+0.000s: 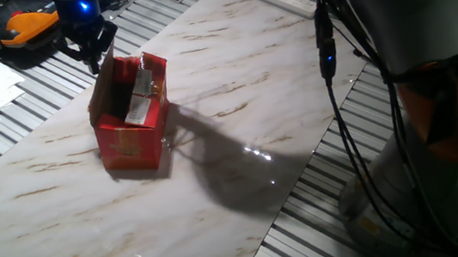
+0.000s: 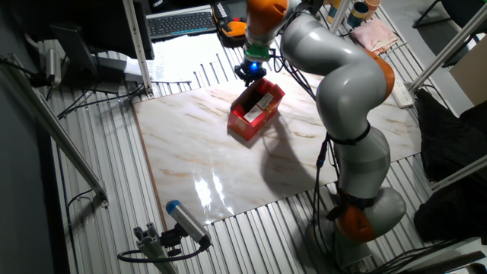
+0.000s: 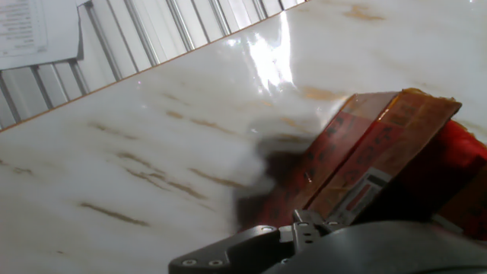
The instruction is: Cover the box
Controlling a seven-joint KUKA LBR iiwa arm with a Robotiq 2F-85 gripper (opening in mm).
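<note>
Close against the hand view's lens sits a dark metal part of the gripper (image 3: 304,236), and just past it the box (image 3: 380,152) shows a brown flap with a pale label strip, blurred and cut by the frame edge. From one fixed view the box (image 1: 131,113) stands upright on the marbled table (image 1: 235,147), toward its left side, red walls below and only one flap still raised, a brown flap standing up on the side nearest the gripper (image 1: 92,44). That gripper hangs just beside and slightly above this raised flap; its fingers are closed, though they are dark and small. In the other fixed view the arm (image 2: 342,84) arches over the table and the gripper (image 2: 251,70) sits at the box's (image 2: 255,110) far edge. The step in hand looks like folding that outer flap inward. To do it well, the push should probably come from outside the flap, high up near its free edge, sweeping across and down toward the box's middle so the crease bends rather than the light carton sliding or tipping. A low or fast push would likely shove the whole box along the smooth table instead. The other flaps appear already folded in.
</note>
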